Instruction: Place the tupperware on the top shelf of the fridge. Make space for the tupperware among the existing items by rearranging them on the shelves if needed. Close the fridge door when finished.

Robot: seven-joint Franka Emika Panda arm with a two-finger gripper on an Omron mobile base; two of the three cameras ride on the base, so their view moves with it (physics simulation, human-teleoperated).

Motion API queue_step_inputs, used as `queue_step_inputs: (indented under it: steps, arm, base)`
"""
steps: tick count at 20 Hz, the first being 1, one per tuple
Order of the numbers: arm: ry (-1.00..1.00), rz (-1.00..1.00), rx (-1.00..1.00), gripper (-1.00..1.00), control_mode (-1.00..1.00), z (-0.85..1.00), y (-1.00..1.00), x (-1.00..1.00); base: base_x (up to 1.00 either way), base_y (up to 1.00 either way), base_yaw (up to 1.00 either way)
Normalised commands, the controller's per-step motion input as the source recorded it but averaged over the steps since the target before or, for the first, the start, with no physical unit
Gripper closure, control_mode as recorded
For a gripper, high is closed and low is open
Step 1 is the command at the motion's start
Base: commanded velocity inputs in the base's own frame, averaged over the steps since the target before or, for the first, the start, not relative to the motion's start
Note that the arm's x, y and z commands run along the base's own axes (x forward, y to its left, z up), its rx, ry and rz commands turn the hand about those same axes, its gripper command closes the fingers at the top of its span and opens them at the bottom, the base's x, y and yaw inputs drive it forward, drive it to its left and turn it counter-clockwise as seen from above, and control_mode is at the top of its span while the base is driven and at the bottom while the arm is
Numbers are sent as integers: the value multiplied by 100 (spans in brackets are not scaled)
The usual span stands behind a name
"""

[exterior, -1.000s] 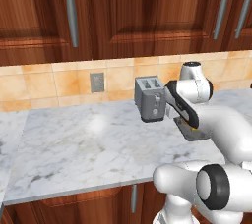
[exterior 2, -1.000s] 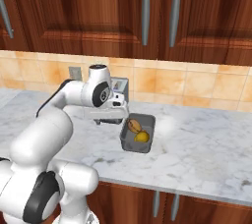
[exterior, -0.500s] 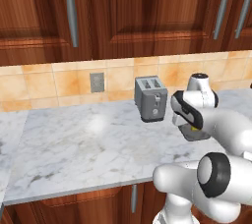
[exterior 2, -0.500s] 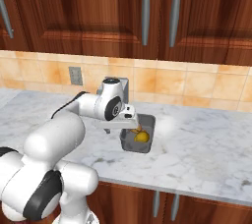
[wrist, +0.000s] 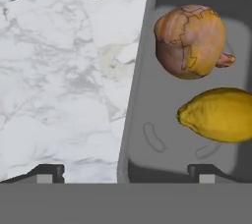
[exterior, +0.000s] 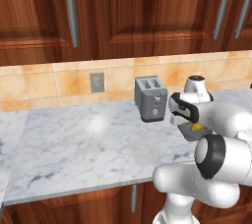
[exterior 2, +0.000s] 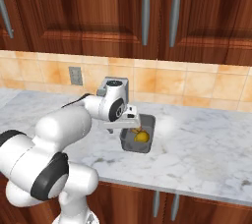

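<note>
Two dark fingertips of the spread claw (wrist: 125,174) straddle one smooth wall of the shallow grey tupperware (wrist: 142,134) on the marble bench (wrist: 59,80), holding a crackled roast lump (wrist: 191,41) and lemon (wrist: 219,115).

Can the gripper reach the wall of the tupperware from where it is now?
Probably yes. The gripper hangs open right above the tupperware, one fingertip on each side of its near wall, and nothing lies between them.

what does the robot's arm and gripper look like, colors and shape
The arm is glossy white, built of thick rounded segments, with dark grey to black rings and caps at the joints. The gripper has two small dark fingers with lighter grey pads. No cables are visible.
</note>
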Motion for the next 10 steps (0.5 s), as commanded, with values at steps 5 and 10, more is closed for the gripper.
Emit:
queue_step_inputs:
  steps: [5, 10]
  arm:
    - [0, 2, 0, -100, -100, -29, 0, 22]
    - [0, 2, 0, -100, -100, -27, 0, 19]
  base:
    - [0, 0, 0]
    - [0, 0, 0]
